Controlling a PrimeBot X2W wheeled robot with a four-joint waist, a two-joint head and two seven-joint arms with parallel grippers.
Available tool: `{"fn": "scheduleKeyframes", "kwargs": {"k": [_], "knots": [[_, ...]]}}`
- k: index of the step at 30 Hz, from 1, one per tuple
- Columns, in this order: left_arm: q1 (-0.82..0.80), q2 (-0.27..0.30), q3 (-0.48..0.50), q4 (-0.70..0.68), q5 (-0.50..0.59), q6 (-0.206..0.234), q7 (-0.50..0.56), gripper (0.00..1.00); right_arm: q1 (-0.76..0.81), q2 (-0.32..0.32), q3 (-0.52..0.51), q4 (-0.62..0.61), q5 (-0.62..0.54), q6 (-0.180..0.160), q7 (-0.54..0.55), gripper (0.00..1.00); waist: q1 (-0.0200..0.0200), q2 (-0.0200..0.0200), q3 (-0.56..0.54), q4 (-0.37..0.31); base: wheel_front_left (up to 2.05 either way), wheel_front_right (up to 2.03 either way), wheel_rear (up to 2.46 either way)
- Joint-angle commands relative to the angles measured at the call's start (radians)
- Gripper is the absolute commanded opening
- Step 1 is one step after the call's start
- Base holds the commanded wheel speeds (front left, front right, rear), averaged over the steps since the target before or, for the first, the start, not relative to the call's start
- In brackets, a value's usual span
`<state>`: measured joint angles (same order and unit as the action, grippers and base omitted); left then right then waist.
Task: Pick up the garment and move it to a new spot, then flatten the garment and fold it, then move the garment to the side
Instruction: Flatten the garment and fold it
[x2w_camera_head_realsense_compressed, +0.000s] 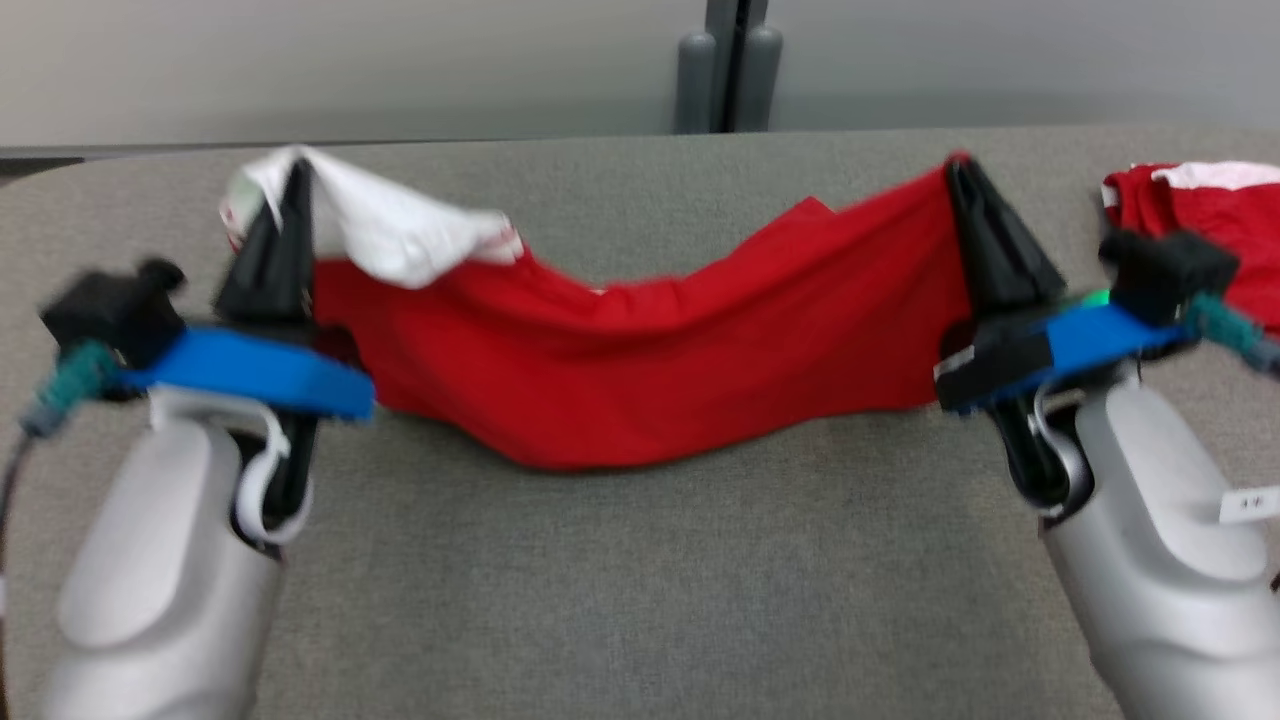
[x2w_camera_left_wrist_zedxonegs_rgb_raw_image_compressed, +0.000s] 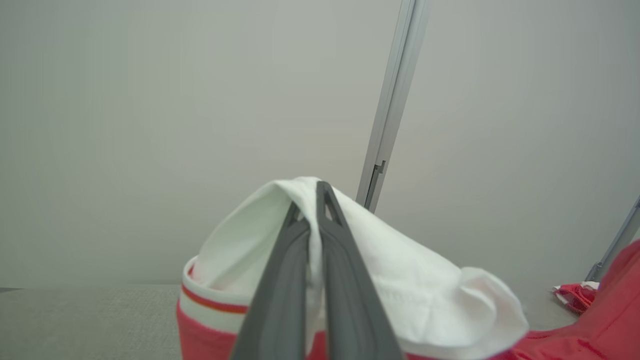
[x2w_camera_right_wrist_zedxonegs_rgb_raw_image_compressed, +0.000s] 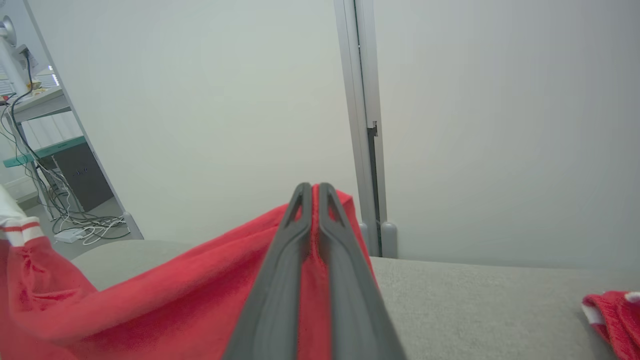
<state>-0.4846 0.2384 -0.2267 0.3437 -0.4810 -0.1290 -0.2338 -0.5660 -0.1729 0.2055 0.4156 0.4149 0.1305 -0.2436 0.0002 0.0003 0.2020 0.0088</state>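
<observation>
A red garment (x2w_camera_head_realsense_compressed: 640, 370) with a white sleeve hangs stretched between my two grippers above the grey table (x2w_camera_head_realsense_compressed: 640, 590), sagging in the middle. My left gripper (x2w_camera_head_realsense_compressed: 290, 180) is shut on the white sleeve end (x2w_camera_left_wrist_zedxonegs_rgb_raw_image_compressed: 400, 280); in the left wrist view its tips (x2w_camera_left_wrist_zedxonegs_rgb_raw_image_compressed: 315, 192) pinch the white cloth. At the other end my right gripper (x2w_camera_head_realsense_compressed: 960, 175) is shut on a red edge, and the right wrist view has its tips (x2w_camera_right_wrist_zedxonegs_rgb_raw_image_compressed: 311, 192) closed over the red cloth (x2w_camera_right_wrist_zedxonegs_rgb_raw_image_compressed: 175, 295).
Another red and white garment (x2w_camera_head_realsense_compressed: 1210, 215) lies at the table's far right edge, also seen as a heap (x2w_camera_right_wrist_zedxonegs_rgb_raw_image_compressed: 612, 315) in the right wrist view. A grey wall with an upright post (x2w_camera_head_realsense_compressed: 727, 65) stands behind the table.
</observation>
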Motion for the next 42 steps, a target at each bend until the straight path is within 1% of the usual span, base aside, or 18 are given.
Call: {"fn": "scheduleKeyframes", "kwargs": {"k": [1, 3, 8, 10, 13, 18, 22, 24, 27, 30, 33, 35, 36, 38, 39, 40, 42], "knots": [[-0.078, 0.012, 0.008, 0.019, -0.028, -0.002, 0.012, 0.0, -0.077, -0.003, 0.009, 0.032, 0.012, 0.001, 0.013, 0.0, -0.0002, -0.0003, 0.03, -0.003, 0.0, 0.0, 0.0], [-0.21, 0.049, 0.006, 0.063, -0.063, -0.002, 0.036, 0.0, -0.218, 0.002, 0.016, 0.097, 0.033, 0.001, 0.033, 0.0, -0.0002, -0.0003, 0.074, -0.018, 0.0, 0.0, 0.0], [-0.548, 0.083, 0.019, 0.198, -0.143, -0.002, 0.074, 0.0, -0.566, 0.005, 0.002, 0.296, 0.074, 0.001, 0.067, 0.0, -0.0002, -0.0003, 0.179, -0.035, 0.0, 0.0, 0.0], [-0.681, 0.096, 0.006, 0.251, -0.143, -0.002, 0.082, 0.0, -0.697, 0.007, -0.017, 0.376, 0.092, 0.001, 0.068, 0.0, -0.0002, -0.0003, 0.209, -0.04, 0.0, 0.0, 0.0], [-0.866, 0.102, -0.012, 0.325, -0.142, -0.002, 0.084, 0.0, -0.857, 0.009, -0.026, 0.467, 0.076, 0.001, 0.047, 0.0, -0.0002, -0.0003, 0.242, -0.055, 0.0, 0.0, 0.0], [-1.098, 0.102, -0.074, 0.427, -0.15, -0.002, 0.075, 0.0, -1.035, -0.013, -0.011, 0.573, 0.053, 0.001, 0.019, 0.0, -0.0002, -0.0003, 0.259, -0.067, 0.0, 0.0, 0.0], [-1.184, 0.09, -0.146, 0.481, -0.171, -0.002, 0.064, 0.0, -1.095, -0.017, 0.011, 0.623, 0.07, 0.001, 0.004, 0.0, -0.0002, -0.0003, 0.265, -0.072, 0.0, 0.0, 0.0], [-1.186, 0.084, -0.186, 0.496, -0.198, -0.002, 0.063, 0.0, -1.094, -0.018, 0.039, 0.64, 0.074, 0.001, 0.001, 0.0, -0.0002, -0.0003, 0.267, -0.073, 0.0, 0.0, 0.0], [-1.126, 0.081, -0.238, 0.51, -0.252, -0.002, 0.04, 0.0, -1.052, -0.027, 0.073, 0.662, 0.097, 0.001, -0.007, 0.0, -0.0002, -0.0003, 0.267, -0.068, 0.0, 0.0, 0.0], [-1.028, 0.066, -0.269, 0.508, -0.312, -0.002, 0.001, 0.0, -0.964, -0.026, 0.122, 0.656, 0.119, 0.001, -0.015, 0.0, -0.0002, -0.0003, 0.248, -0.052, 0.0, 0.0, 0.0], [-0.886, 0.074, -0.294, 0.485, -0.35, -0.002, -0.024, 0.0, -0.841, -0.018, 0.172, 0.627, 0.158, 0.0, -0.02, 0.0, -0.0002, -0.0003, 0.221, -0.056, 0.0, 0.0, 0.0], [-0.785, 0.072, -0.29, 0.455, -0.378, -0.002, -0.03, 0.0, -0.755, -0.026, 0.195, 0.591, 0.181, 0.0, -0.022, 0.0, -0.0002, -0.0003, 0.204, -0.05, 0.0, 0.0, 0.0], [-0.741, 0.083, -0.271, 0.432, -0.382, -0.002, -0.032, 0.0, -0.704, -0.031, 0.211, 0.564, 0.19, 0.001, -0.022, 0.0, -0.0002, -0.0003, 0.195, -0.047, 0.0, 0.0, 0.0], [-0.631, 0.083, -0.245, 0.376, -0.351, -0.002, -0.032, 0.0, -0.601, -0.051, 0.228, 0.49, 0.211, 0.001, -0.022, 0.0, -0.0002, -0.0003, 0.173, -0.035, 0.0, 0.0, 0.0], [-0.57, 0.084, -0.228, 0.346, -0.326, 0.001, -0.031, 0.0, -0.545, -0.06, 0.245, 0.461, 0.218, 0.0, -0.022, 0.0, -0.0002, -0.0003, 0.163, -0.032, 0.0, 0.0, 0.0], [-0.513, 0.081, -0.209, 0.315, -0.299, 0.009, -0.032, 0.0, -0.5, -0.076, 0.239, 0.423, 0.238, 0.0, -0.022, 0.0, -0.0002, -0.0003, 0.153, -0.027, 0.0, 0.0, 0.0], [-0.393, 0.063, -0.154, 0.255, -0.276, 0.018, -0.032, 0.0, -0.395, -0.099, 0.253, 0.357, 0.259, 0.0, -0.022, 0.0, -0.0002, -0.0003, 0.132, -0.02, 0.0, 0.0, 0.0]]}}
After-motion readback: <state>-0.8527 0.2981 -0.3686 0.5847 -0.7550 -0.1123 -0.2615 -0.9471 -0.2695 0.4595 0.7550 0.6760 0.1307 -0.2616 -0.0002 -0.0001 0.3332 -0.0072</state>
